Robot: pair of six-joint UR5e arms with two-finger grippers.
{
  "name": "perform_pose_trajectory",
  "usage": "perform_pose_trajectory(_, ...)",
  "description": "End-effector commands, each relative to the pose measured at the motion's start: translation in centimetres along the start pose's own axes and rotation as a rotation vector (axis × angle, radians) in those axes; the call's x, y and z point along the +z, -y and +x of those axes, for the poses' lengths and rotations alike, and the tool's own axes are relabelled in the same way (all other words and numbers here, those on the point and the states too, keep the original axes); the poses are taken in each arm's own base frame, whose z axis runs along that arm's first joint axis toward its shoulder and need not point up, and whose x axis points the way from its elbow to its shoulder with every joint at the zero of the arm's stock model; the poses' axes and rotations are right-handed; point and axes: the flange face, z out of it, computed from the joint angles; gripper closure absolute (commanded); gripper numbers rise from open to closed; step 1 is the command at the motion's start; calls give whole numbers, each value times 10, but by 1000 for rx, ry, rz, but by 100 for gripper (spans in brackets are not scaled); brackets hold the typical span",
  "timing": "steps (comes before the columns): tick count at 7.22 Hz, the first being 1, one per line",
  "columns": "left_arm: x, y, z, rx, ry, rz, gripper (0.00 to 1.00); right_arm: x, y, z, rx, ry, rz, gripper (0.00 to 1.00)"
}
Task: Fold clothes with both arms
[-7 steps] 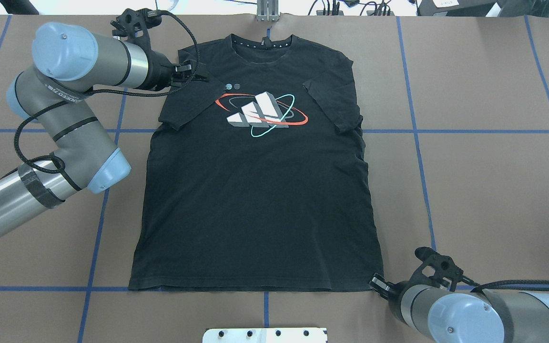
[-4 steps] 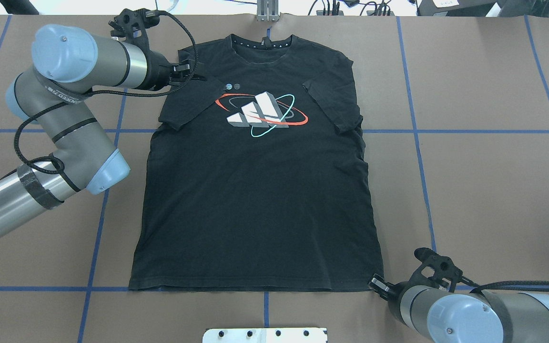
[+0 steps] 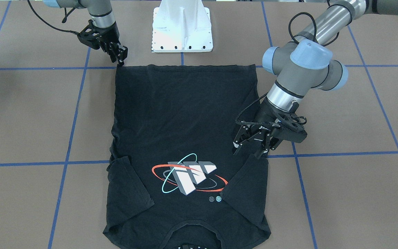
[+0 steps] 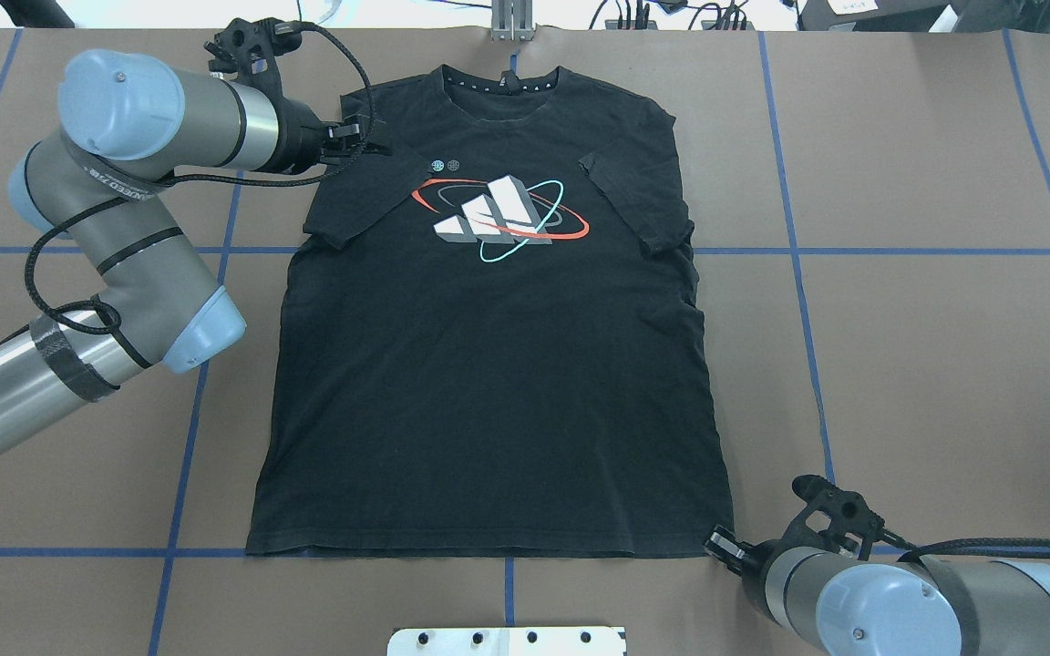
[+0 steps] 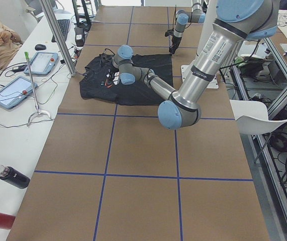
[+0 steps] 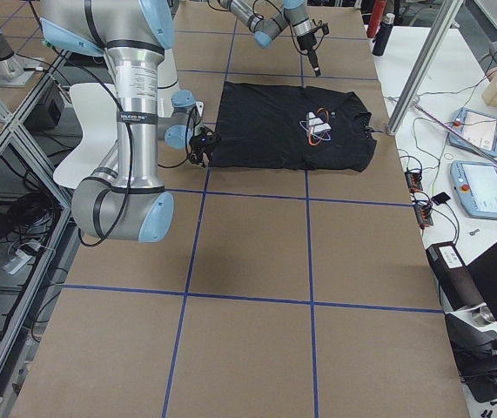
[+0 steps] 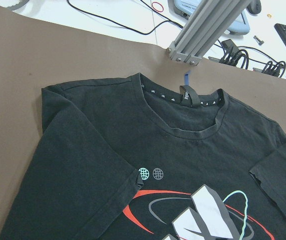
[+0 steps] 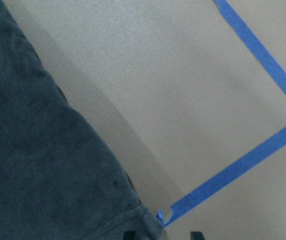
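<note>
Edging back, our left end effector (image 3: 250, 149) hovers open, empty, over the T-shirt's (image 3: 181, 114) sleeve (image 3: 247, 186); our right end effector (image 3: 120, 60), part-open, brackets the hem corner (image 3: 119, 68) for pinching.

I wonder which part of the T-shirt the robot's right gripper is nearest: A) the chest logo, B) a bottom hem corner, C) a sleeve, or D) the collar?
B: the right gripper sits right at a corner of the bottom hem of the T-shirt.

table (image 4: 944, 364): brown, blue tape grid (image 4: 796, 273) | side bench (image 5: 2, 135): white, tablets (image 5: 10, 92) | white chair (image 5: 256, 114)
</note>
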Motion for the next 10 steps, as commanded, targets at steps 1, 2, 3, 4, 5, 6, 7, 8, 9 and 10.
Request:
perform_pose_trajectory(1,0,0,-1,1,1,0,20,5,-1,2,-3,-8,3,53)
perform_pose_trajectory(2,1,0,-2,2,3,-1,20,3,-1,0,-2,-4,1,72)
perform_pose_trajectory(3,0,0,-1,3,1,0,20,2,-1,-1,0,-1,-2,100)
perform_pose_trajectory(4,1,0,-2,2,3,1,20,2,-1,-1,0,-2,-1,100)
perform_pose_trajectory(5,1,0,-2,2,3,1,20,0,2,-4,5,6,2,100)
perform_pose_trajectory(6,0,0,-1,3,2,1,20,-7,9,-10,20,23,5,100)
perform_pose_trajectory(7,-4,0,3,4,-8,3,20,-22,13,-13,27,43,-4,100)
perform_pose_trajectory(8,-8,-1,-2,2,-8,6,21,-29,14,-15,30,54,-11,100)
perform_pose_trajectory(9,-22,-19,-27,-5,6,-8,20,-32,11,-16,28,57,-20,100)
perform_pose_trajectory(10,-42,-44,-49,-3,11,-27,20,-41,7,-18,26,69,-38,100)
